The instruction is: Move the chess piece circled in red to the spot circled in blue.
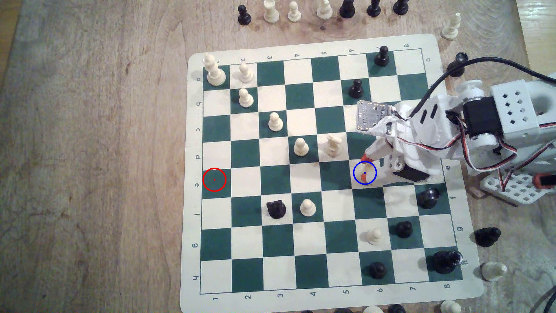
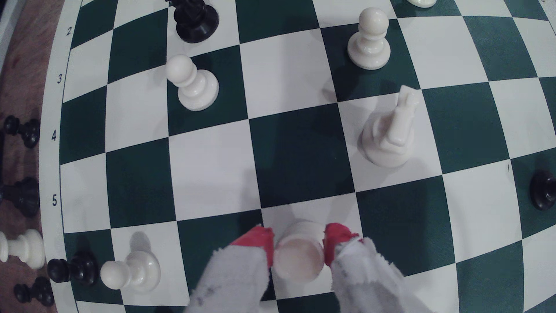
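red-tipped fingers [image 2: 255, 240] of the gripper [image 2: 299, 245] press against both sides of the cream-white chess piece [image 2: 299, 255], clamped on its cup-like top. the piece stands on the blue-ringed cream square [image 1: 372, 166] directly beneath the claw. just beyond the fingertips lies a dark green square, then the cream knight [image 2: 388, 135] off to one side. farther out stand two cream pawns [image 2: 192, 84] and a black piece [image 2: 194, 19]. far across the board [image 1: 304, 171], the red-ringed green square [image 1: 214, 179] sits bare.

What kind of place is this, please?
Probably a home or hobby desk set up for robot chess: a roll-up chess mat lies on a wooden table, captured pieces stand beside it, and a small white robot arm reaches over.
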`<state>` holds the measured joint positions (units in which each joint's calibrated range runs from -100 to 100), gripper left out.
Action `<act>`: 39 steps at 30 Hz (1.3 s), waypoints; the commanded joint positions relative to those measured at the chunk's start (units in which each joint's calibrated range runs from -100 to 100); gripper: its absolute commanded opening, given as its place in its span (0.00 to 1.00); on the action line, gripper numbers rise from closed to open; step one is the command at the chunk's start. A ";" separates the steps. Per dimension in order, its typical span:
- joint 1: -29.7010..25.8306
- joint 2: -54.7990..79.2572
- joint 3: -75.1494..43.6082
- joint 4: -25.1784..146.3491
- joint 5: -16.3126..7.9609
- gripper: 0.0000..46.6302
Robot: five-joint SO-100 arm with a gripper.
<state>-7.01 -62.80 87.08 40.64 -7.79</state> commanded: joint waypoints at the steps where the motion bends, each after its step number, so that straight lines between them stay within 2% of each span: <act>1: 0.16 1.51 -2.67 -0.75 0.34 0.01; 18: 2.04 6.60 -3.49 -2.39 1.56 0.01; 19: 2.04 6.86 -3.67 -2.31 1.56 0.03; 20: 1.88 7.03 -3.94 -2.31 1.56 0.11; 24: 1.96 7.79 -4.76 -2.23 1.42 0.31; 31: 2.43 4.05 -5.03 -1.16 0.49 0.39; 39: 2.04 -3.25 -7.57 6.05 -0.49 0.43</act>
<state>-4.94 -61.29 85.72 43.35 -7.89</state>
